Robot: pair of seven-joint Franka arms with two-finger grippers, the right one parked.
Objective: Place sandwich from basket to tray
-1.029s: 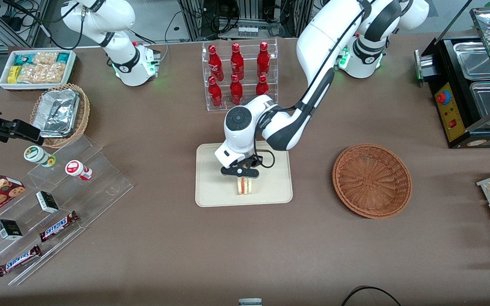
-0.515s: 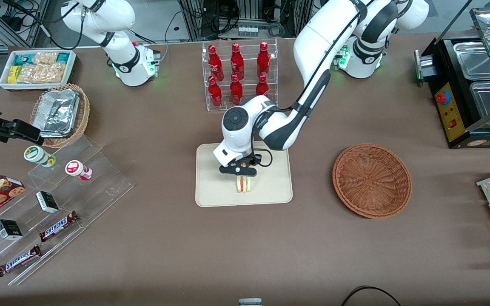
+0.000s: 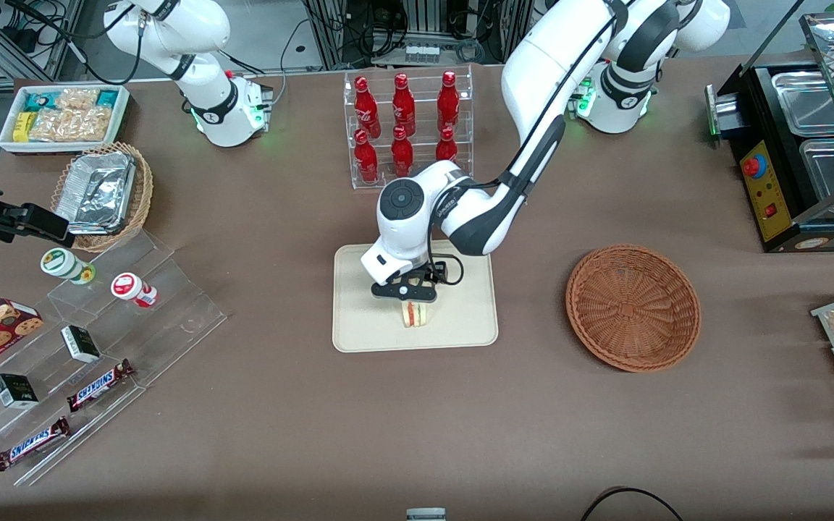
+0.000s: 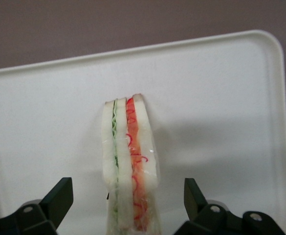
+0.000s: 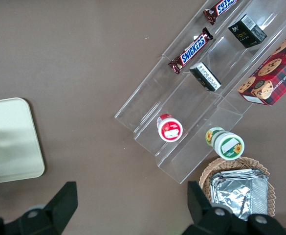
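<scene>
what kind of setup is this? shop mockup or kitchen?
Likely a mock snack-shop counter in a lab: red bottles in a clear rack, Snickers bars on acrylic steps. The open pincer hangs over the sandwich on the tray.

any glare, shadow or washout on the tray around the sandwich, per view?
Front view: gripper over the sandwich, tray evenly lit cream, no glare. Left wrist view: tray washes out near white; sandwich casts a soft shadow; fingers clear of it.
</scene>
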